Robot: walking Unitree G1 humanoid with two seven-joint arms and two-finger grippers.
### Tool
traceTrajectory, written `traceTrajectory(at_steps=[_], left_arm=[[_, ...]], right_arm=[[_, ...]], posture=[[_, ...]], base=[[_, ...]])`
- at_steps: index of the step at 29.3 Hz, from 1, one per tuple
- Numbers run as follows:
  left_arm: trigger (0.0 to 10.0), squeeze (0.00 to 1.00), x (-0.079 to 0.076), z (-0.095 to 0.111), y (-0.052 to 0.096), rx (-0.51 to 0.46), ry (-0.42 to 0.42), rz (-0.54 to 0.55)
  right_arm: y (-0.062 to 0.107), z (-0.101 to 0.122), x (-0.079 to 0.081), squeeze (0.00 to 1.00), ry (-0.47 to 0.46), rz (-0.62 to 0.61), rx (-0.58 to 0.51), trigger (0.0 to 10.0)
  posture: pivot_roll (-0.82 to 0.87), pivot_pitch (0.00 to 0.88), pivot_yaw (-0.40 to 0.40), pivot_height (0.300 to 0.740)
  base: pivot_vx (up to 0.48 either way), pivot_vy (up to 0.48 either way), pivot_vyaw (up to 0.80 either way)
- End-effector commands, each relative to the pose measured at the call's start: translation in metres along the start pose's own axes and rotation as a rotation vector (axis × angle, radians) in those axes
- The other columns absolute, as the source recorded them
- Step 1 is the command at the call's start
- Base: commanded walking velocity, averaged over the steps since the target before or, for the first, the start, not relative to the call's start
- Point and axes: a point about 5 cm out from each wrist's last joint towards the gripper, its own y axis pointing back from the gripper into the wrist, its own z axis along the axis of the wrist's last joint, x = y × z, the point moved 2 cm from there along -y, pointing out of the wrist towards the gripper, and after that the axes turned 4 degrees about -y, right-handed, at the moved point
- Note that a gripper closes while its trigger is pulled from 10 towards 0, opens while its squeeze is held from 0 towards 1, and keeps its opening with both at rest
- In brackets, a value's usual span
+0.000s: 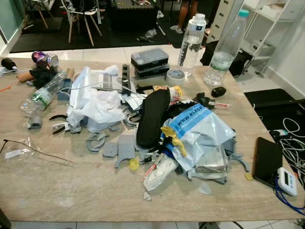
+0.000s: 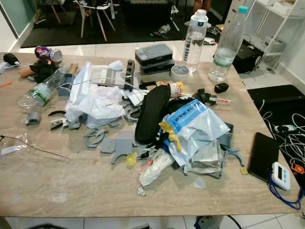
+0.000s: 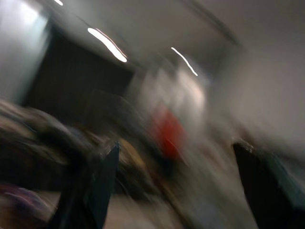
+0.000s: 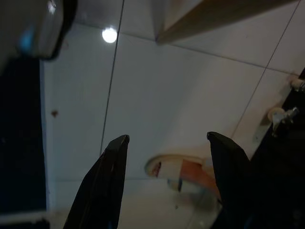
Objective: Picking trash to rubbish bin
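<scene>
- Between the two black fingers of the right gripper (image 4: 167, 183): nothing held, jaws spread wide; below them pale floor tiles (image 4: 157, 86) and a tan curved object too unclear to name.
- Left gripper (image 3: 174, 186): view heavily blurred; jaws stand apart with nothing between them; surroundings cannot be made out.
- Tabletop (image 1: 71, 191): pale wood grain, carrying a dense litter heap across its middle.
- Blue and white mailer bag (image 1: 200, 131): front right of the heap, crumpled. Judged light, soft and slippery; a pinch on a raised fold near its upper edge should serve.
- White plastic bag (image 1: 95, 105): left of centre, bunched. Judged very light and limp; take a gathered fold.
- Crushed clear bottle (image 1: 43, 98): lying on its side at the left. Judged light and springy; grip across the neck.
- Black insole (image 1: 152, 119): lying lengthwise at centre, between the two bags. Flexible.
- Grey plastic parts (image 1: 119, 148): scattered before the heap. Stiff, flat, awkward to lift.
- Two upright bottles (image 1: 224, 47): far edge.
- Black phone (image 1: 267, 160): right edge; probably not rubbish.
- Rubbish bin: location cannot be told.
</scene>
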Motion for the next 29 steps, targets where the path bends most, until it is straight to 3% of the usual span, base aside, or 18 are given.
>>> traceTrajectory(at_steps=[1, 4, 5, 7, 9, 10, 11, 12, 13, 14, 18, 23, 24, 29], left_arm=[[10.0, 0.00, -0.044, -0.040, 0.000, 0.152, 0.088, -0.242], [10.0, 0.00, -0.089, -0.078, 0.014, 0.331, 0.142, -0.469], [10.0, 0.00, -0.089, -0.078, 0.014, 0.331, 0.142, -0.469], [10.0, 0.00, -0.127, -0.115, 0.037, 0.557, 0.157, -0.678], [10.0, 0.00, -0.136, -0.125, 0.043, 0.625, 0.147, -0.731], [10.0, 0.16, -0.140, -0.129, 0.042, 0.646, 0.132, -0.750], [10.0, 0.16, -0.142, -0.131, 0.041, 0.655, 0.122, -0.758], [10.0, 1.00, -0.147, -0.133, 0.042, 0.680, 0.120, -0.785], [10.0, 1.00, -0.150, -0.134, 0.043, 0.698, 0.120, -0.803], [10.0, 1.00, -0.157, -0.140, 0.048, 0.748, 0.075, -0.861], [10.0, 1.00, -0.164, -0.153, 0.053, 0.814, -0.036, -0.917], [10.0, 1.00, -0.171, -0.172, 0.055, 0.860, -0.288, -0.989], [10.0, 0.00, -0.172, -0.175, 0.056, 0.881, -0.308, -1.002], [10.0, 0.00, -0.174, -0.189, 0.058, 0.967, -0.342, -0.990]], right_arm=[[0.000, -0.005, 0.000, 0.00, 0.003, 0.006, 0.012, 10.0], [0.000, -0.006, -0.001, 0.00, 0.000, 0.005, 0.014, 10.0], [0.000, -0.006, -0.001, 0.00, 0.000, 0.005, 0.014, 10.0], [0.000, -0.005, -0.001, 0.00, -0.004, 0.006, 0.014, 10.0], [0.000, -0.005, -0.001, 0.00, -0.005, 0.007, 0.014, 10.0], [0.000, -0.004, -0.001, 0.00, -0.005, 0.007, 0.014, 10.0], [0.000, -0.004, -0.001, 0.00, -0.005, 0.007, 0.014, 10.0], [0.000, -0.003, -0.001, 0.00, -0.004, 0.009, 0.015, 10.0], [0.000, -0.003, 0.000, 0.00, -0.003, 0.010, 0.015, 10.0], [0.000, -0.003, 0.002, 0.00, -0.003, 0.012, 0.014, 10.0], [0.000, -0.002, 0.004, 0.00, -0.003, 0.016, 0.013, 10.0], [0.000, -0.001, 0.007, 0.00, -0.009, 0.020, 0.011, 10.0], [0.000, -0.002, 0.007, 0.00, -0.009, 0.021, 0.012, 10.0], [0.001, -0.008, 0.007, 0.00, -0.014, 0.021, 0.023, 10.0]], posture=[[0.07, 0.080, -0.008, 0.740], [0.07, 0.080, -0.008, 0.740], [0.07, 0.080, -0.008, 0.740], [0.06, 0.084, -0.004, 0.740], [0.06, 0.084, -0.004, 0.740], [0.06, 0.089, -0.005, 0.740], [0.06, 0.089, -0.005, 0.740], [0.06, 0.089, -0.005, 0.740], [0.06, 0.089, -0.005, 0.740], [0.06, 0.091, -0.005, 0.740], [0.06, 0.091, -0.005, 0.740], [0.06, 0.091, -0.005, 0.740], [0.06, 0.091, -0.005, 0.740], [0.05, 0.092, 0.006, 0.740]], base=[[0.000, 0.000, 0.00], [0.000, 0.000, 0.00], [0.000, 0.000, 0.00], [0.000, 0.000, 0.00], [0.000, 0.000, 0.00], [0.000, 0.000, 0.00], [0.000, 0.000, 0.00], [0.000, 0.000, 0.00], [0.000, 0.000, 0.00], [0.000, 0.000, 0.00], [0.000, 0.000, 0.00], [0.000, 0.000, 0.00], [0.000, 0.000, 0.00], [0.000, 0.000, 0.00]])
